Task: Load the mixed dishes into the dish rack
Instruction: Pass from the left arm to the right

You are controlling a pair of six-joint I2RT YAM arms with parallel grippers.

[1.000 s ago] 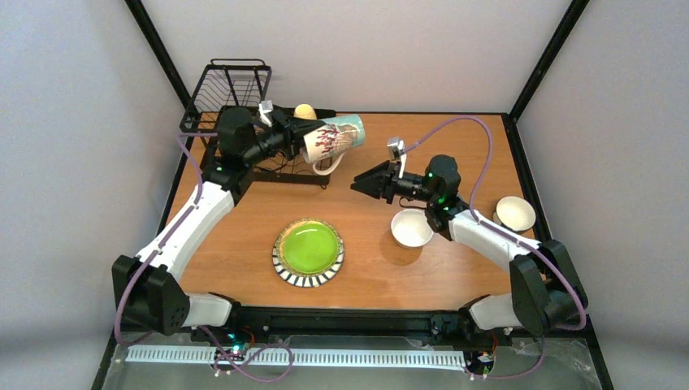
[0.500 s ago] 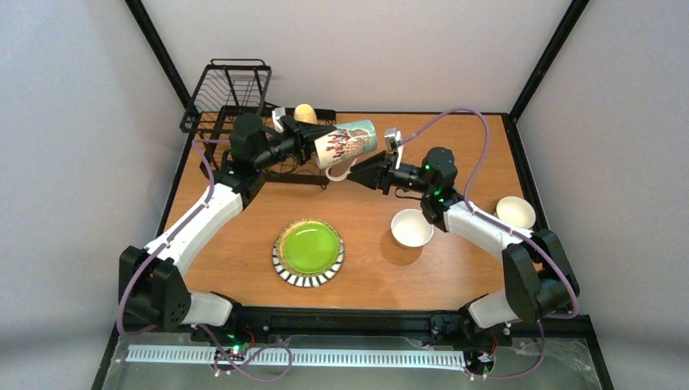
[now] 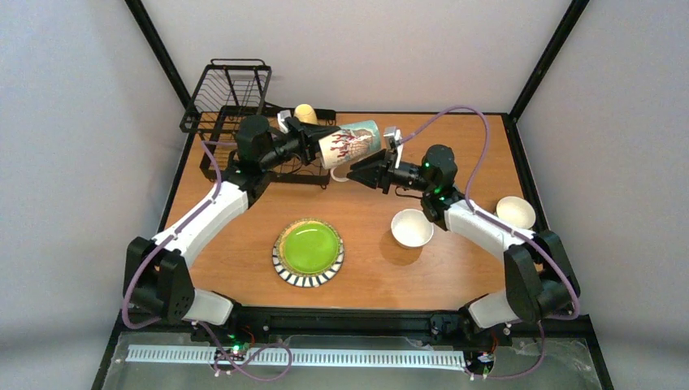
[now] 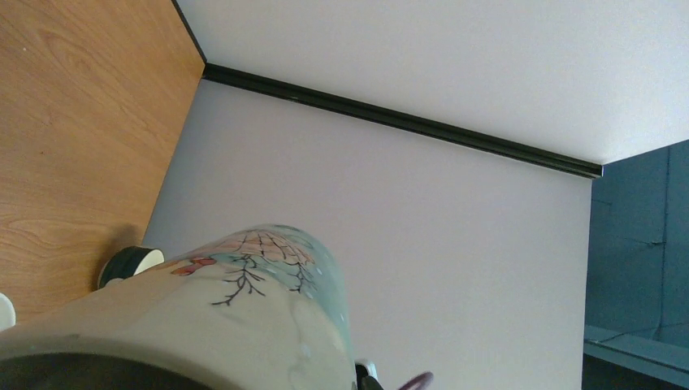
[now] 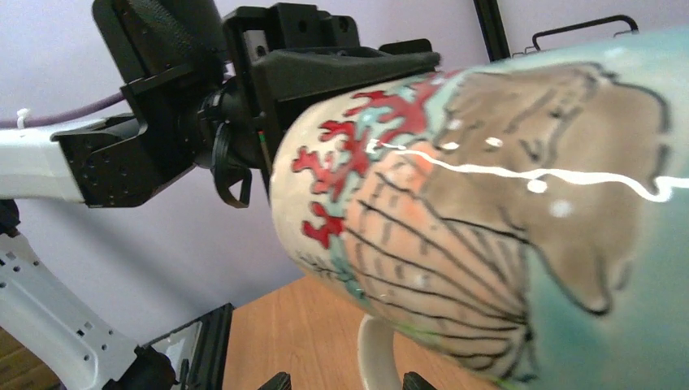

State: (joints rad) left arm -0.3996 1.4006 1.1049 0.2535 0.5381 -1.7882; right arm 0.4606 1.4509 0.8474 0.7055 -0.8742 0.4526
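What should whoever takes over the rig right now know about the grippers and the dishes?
Left gripper: shut on the rim of the teal-banded mug, which it holds sideways in the air beside the dish rack.
Right gripper: open, its fingers on either side of the mug's handle, gripping nothing.
Done: a cream mug sits in the rack.
Left to load: the held mug; on the table, the green plate, the striped-rim plate under it, the white bowl by the right arm and the second bowl at the right edge.
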